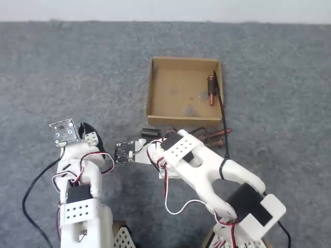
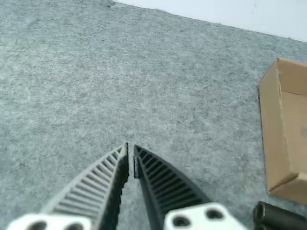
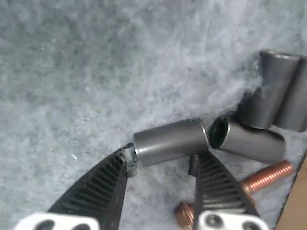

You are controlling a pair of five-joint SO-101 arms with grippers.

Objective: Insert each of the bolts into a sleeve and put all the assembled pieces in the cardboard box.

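My right gripper (image 3: 160,164) is open, low over the grey carpet, its fingertips on either side of a dark metal sleeve (image 3: 170,141) lying on its side. A second sleeve (image 3: 249,141) lies end to end with it, and two more sleeves (image 3: 276,91) lie beyond. Copper bolts (image 3: 264,177) lie beside the sleeves, near the cardboard box (image 1: 155,90). One assembled bolt and sleeve (image 1: 211,89) rests inside the box by its right wall. My left gripper (image 2: 130,154) is shut and holds nothing, over bare carpet to the left of the box (image 2: 283,124).
A black cable (image 1: 222,119) runs across the box's right wall and down past the loose bolts (image 1: 214,135). The right arm (image 1: 207,170) stretches from the lower right towards the box's front. Open carpet (image 1: 77,67) spreads to the left and behind.
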